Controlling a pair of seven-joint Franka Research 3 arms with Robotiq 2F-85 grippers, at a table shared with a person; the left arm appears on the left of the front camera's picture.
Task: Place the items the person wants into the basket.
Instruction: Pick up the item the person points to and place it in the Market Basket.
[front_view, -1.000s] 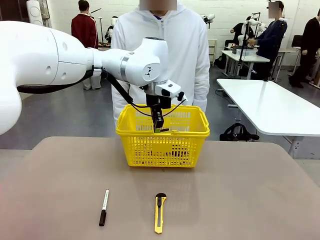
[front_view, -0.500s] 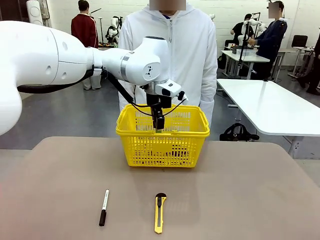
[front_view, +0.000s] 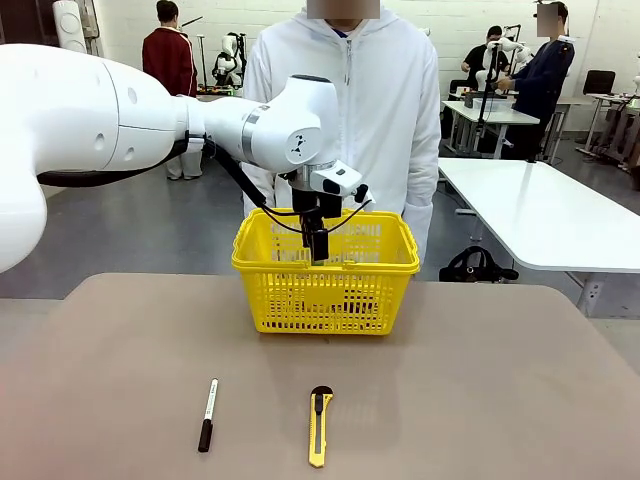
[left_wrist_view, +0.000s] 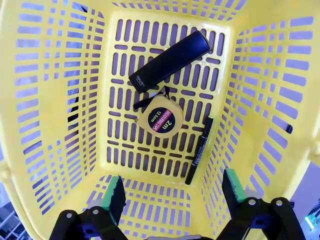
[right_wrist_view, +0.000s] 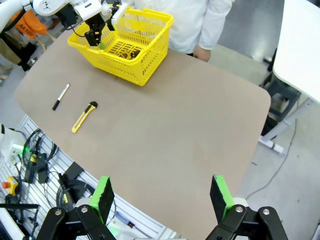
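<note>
Basket (front_view: 325, 285) sits at frame centre in the front view, on the far half of the surface (front_view: 480, 400), with the person (front_view: 345, 120) standing just behind it. Left hand (front_view: 317, 248) hangs above the basket's open top, fingers pointing down, spread apart and holding nothing; in the left wrist view both green pads (left_wrist_view: 114, 192) stand wide over the lattice floor. On that floor lie the tape measure (left_wrist_view: 161, 120), at frame centre, and the pen (left_wrist_view: 199, 150) just to its lower right, long axis running near-vertical in the frame along the right wall. A flat black case (left_wrist_view: 170, 60) lies above them, diagonal.

Right hand (right_wrist_view: 162, 197) is open and empty, well back from the basket, which sits in the upper left of the right wrist view.

Judgement: both wanted items rest directly below the left hand, so the coming move is a straight rise clear of the rim. Marker (front_view: 207, 413) and utility knife (front_view: 319, 426) remain on the near surface, lower centre.
</note>
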